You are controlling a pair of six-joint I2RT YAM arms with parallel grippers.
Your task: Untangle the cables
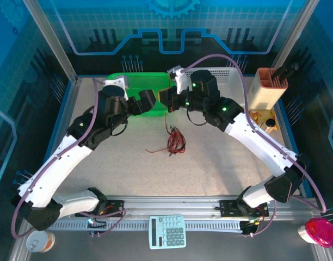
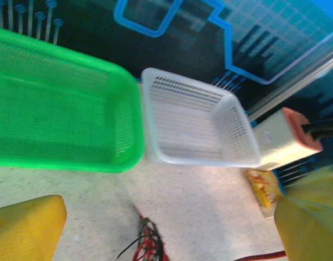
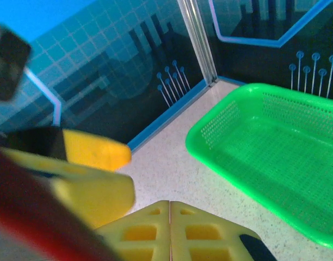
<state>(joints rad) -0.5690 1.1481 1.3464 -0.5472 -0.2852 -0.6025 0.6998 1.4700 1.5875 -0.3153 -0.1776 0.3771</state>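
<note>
Plainly, the job is near its start; the cables [image 1: 175,141] lie as one knotted heap of red and black strands on the counter [image 1: 210,171], in the open between the two arms and a little in front of the green basket [image 1: 131,80]; one red strand trails off to the left of the heap, yet none looks fully separated from the rest; the left fingers [image 2: 28,228] are spread wide, hanging above the counter with the top of the heap showing between them at the lower edge of the wrist view, touching nothing; the right fingers [image 3: 139,234] are pressed flat together, raised beside the near rim of the green basket; from above a thin strand seems to climb from the heap toward them, but whether it is pinched there I cannot tell; the white basket [image 2: 240,136] stands just beside the green one; by my reading nearly everything is left: a strand must be lifted clear, the heap held down by the other arm, and each cable drawn out and laid apart in turn.
</note>
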